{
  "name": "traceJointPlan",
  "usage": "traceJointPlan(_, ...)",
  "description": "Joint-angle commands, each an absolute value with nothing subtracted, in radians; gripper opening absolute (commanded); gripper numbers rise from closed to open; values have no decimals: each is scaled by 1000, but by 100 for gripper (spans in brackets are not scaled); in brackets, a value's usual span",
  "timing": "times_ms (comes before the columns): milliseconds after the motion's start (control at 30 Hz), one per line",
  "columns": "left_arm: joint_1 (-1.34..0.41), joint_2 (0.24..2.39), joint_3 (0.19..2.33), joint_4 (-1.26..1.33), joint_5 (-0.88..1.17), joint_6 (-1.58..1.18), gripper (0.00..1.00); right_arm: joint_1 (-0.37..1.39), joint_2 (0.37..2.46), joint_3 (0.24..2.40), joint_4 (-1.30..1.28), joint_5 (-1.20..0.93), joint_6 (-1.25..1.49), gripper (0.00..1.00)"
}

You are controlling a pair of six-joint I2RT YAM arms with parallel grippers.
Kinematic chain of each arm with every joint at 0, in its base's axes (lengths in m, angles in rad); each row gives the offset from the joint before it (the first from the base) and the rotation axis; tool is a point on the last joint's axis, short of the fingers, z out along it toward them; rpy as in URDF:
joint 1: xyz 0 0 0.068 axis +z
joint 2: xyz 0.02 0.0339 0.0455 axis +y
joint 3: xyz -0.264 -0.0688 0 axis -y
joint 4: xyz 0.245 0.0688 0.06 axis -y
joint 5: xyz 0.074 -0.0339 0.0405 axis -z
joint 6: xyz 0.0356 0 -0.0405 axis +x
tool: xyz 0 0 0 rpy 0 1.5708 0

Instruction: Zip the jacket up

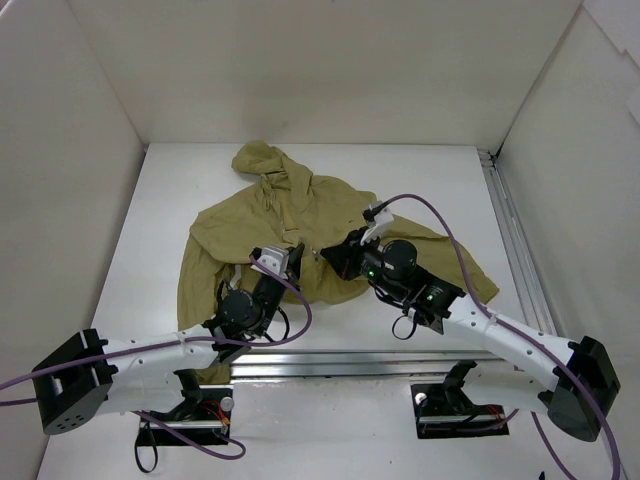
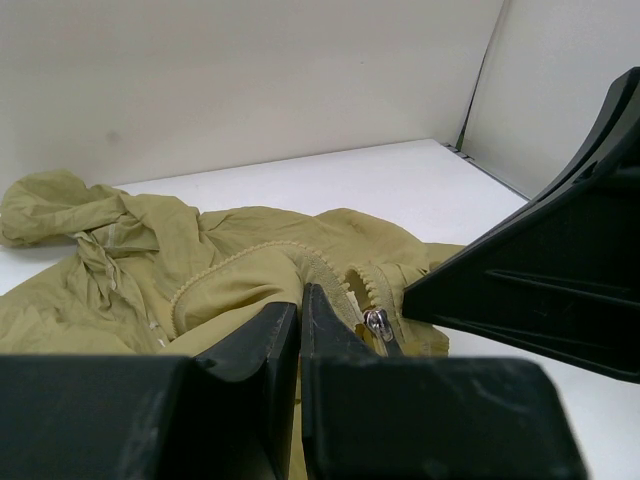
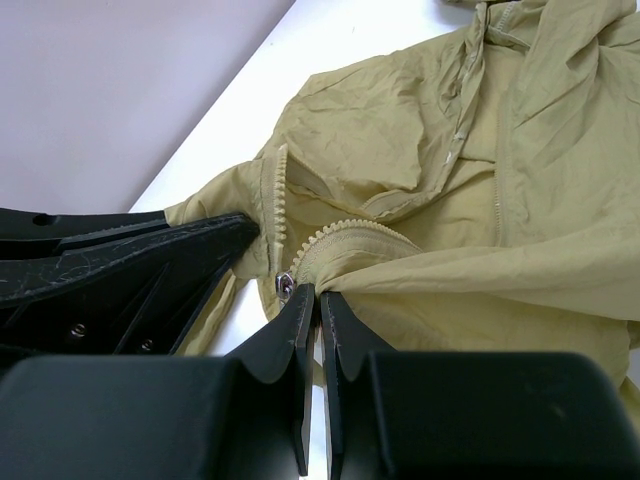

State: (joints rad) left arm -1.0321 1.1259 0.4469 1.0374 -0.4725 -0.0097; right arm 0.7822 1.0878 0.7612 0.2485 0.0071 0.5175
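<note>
You have the jacket [image 1: 300,215] spread on the tabletop [image 1: 170,200], hood toward 12 o'clock, so its zipper runs from 6 up to 12, with the left fingers [image 2: 255,345] and right fingers [image 3: 350,345] both pinched shut at the zipper and the slider [image 3: 284,286] just beside the right pair.

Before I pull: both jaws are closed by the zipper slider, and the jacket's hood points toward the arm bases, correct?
No. The hood of the jacket points away from the arm bases, toward the far wall, as the top view shows. Both jaws are closed by the zipper slider.
</note>
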Motion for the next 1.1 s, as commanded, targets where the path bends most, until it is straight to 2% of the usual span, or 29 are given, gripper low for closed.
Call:
traceJointPlan(0, -1026, 1126, 497, 1126, -468, 0, 0, 793, 1085, 822, 321, 26, 523, 0)
traceJointPlan(1067, -1035, 1108, 479, 1105, -413, 35, 0, 798, 1103, 850, 278, 49, 525, 0)
